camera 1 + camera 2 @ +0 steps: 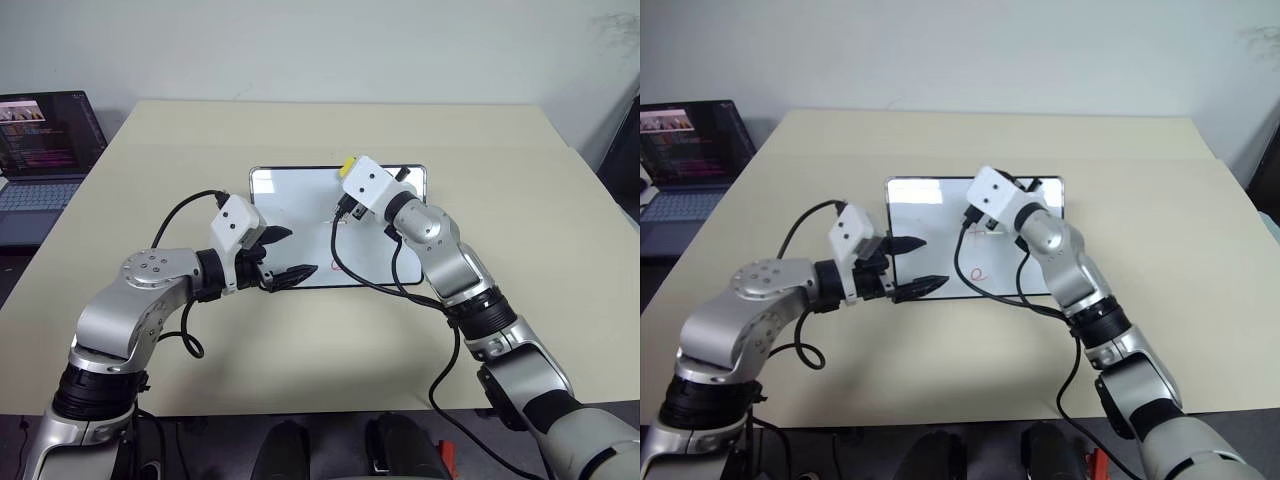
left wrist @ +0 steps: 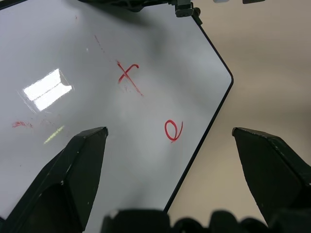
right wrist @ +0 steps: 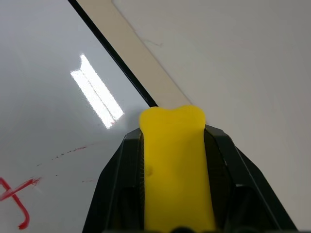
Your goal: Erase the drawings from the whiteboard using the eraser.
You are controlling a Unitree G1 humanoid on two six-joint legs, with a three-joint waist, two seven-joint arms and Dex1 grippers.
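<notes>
The whiteboard lies flat in the middle of the table. On it are red drawings: a cross-like mark, a small "e" loop and a faint smeared red trace. My right gripper is shut on the yellow eraser, which pokes out over the board's far edge, beyond the cross mark. I cannot tell if the eraser touches the board. My left gripper is open over the board's near left part, its fingers either side of the near edge, holding nothing.
An open laptop sits at the far left, off the beige table. Black cables from the right arm loop over the board's near right part. Both arms reach in across the table's near edge.
</notes>
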